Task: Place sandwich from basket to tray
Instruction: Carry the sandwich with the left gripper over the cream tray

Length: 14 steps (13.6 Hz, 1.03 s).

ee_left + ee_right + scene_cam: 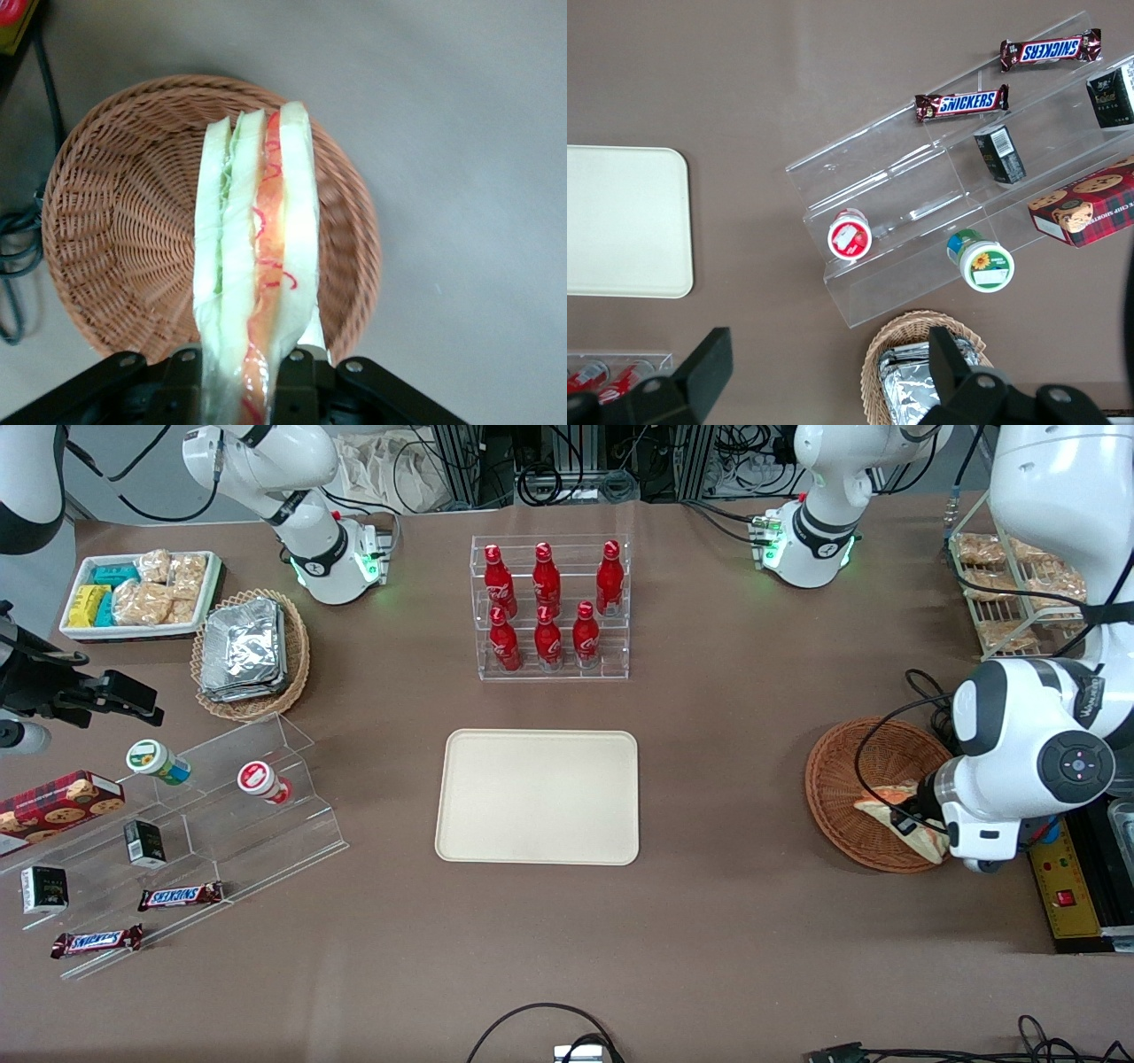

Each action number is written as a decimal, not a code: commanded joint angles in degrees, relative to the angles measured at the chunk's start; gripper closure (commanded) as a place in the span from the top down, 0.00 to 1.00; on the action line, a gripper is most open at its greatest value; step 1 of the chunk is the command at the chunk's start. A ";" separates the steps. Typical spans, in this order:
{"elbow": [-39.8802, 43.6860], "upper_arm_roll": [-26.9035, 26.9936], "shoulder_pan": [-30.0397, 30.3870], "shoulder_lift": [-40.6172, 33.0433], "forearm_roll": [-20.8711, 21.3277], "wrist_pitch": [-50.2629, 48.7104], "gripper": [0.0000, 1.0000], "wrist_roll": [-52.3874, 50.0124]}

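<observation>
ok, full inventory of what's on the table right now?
sandwich: 1, white with red-green filling, held over the basket
basket: 1, reddish-brown wicker, working arm's end
tray: 1, cream, mid-table
cola bottles: 6, red, clear rack, farther from camera than tray
foil packets: stack, silver, tan basket
Snickers bars: 2, brown, parked arm's end
snack bin: 1, white
gripper: 1, black jaws shut on the sandwich above the basket
</observation>
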 commanded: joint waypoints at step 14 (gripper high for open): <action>23.42 -5.04 -29.66 17.72 -0.74 -6.72 0.00 2.14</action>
